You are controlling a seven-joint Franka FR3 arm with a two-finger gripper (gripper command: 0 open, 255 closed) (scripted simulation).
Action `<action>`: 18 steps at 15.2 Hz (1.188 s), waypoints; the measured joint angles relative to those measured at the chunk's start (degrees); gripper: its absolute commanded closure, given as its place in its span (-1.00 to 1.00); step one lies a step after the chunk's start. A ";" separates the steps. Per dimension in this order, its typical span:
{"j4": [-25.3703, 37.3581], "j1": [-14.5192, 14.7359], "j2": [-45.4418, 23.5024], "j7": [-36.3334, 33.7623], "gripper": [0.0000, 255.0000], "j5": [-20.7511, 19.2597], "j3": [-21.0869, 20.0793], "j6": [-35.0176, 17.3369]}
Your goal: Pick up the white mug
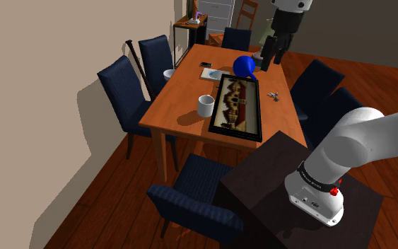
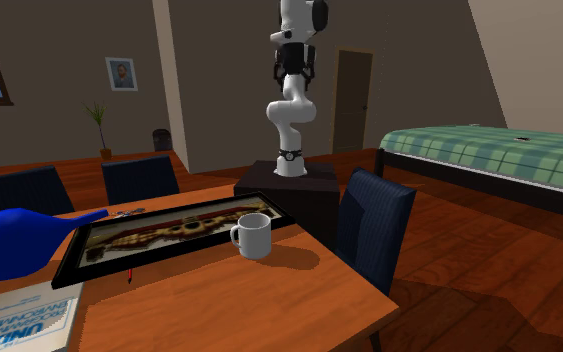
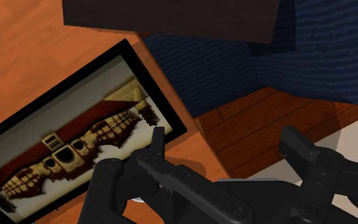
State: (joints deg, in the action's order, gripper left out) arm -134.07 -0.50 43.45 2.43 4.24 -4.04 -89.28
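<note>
— White mug [image 1: 206, 105], shoulder view: where is it?
— Upright on the wooden table [image 1: 179, 99], just beside the framed picture [image 1: 237, 106], on that view's left. The gripper [image 1: 271, 53] hangs high over the table's near end, well apart from it.
— And the second exterior view?
— It stands near the table's edge, next to the frame, with the arm rising behind.
— Wrist view?
— The fingers [image 3: 155, 149] are spread, nothing between them, above the picture and a blue chair [image 3: 234, 70].

On the book [image 2: 21, 318] — the word "UNIX"
</note>
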 measured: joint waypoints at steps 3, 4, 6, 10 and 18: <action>-0.43 -0.13 -1.72 0.21 -1.00 -0.14 -0.01 -2.10; -0.88 -0.27 -2.91 0.50 -1.00 -0.31 0.10 -3.70; -1.57 -0.36 -5.75 0.47 -1.00 -0.36 -0.19 -7.22; -2.84 -0.87 -11.84 1.16 -1.00 -0.90 -0.15 -14.62; -0.41 -1.72 -27.89 1.37 -1.00 -2.15 -0.54 -28.28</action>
State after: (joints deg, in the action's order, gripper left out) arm -134.48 -2.22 15.56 3.80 2.09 -4.58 -117.56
